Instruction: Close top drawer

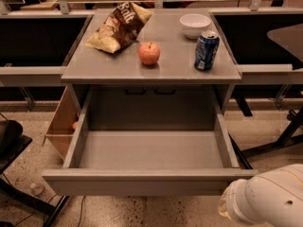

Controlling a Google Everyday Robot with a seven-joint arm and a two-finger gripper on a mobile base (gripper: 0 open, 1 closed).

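Top drawer point(142, 186) fully extended beyond desk point(156, 72) front edge. Approach step in hand. Arm point(270, 200) located at drawer's front-right corner; gripper in view, shut. Next: drawer to be contacted at front, pushed squarely inward.

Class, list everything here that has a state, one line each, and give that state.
top drawer: pulled wide open, empty
soda can: upright on the cabinet top
bowl: right way up
chip bag: lying flat
apple: whole, stem up
gripper: shut, bottom right
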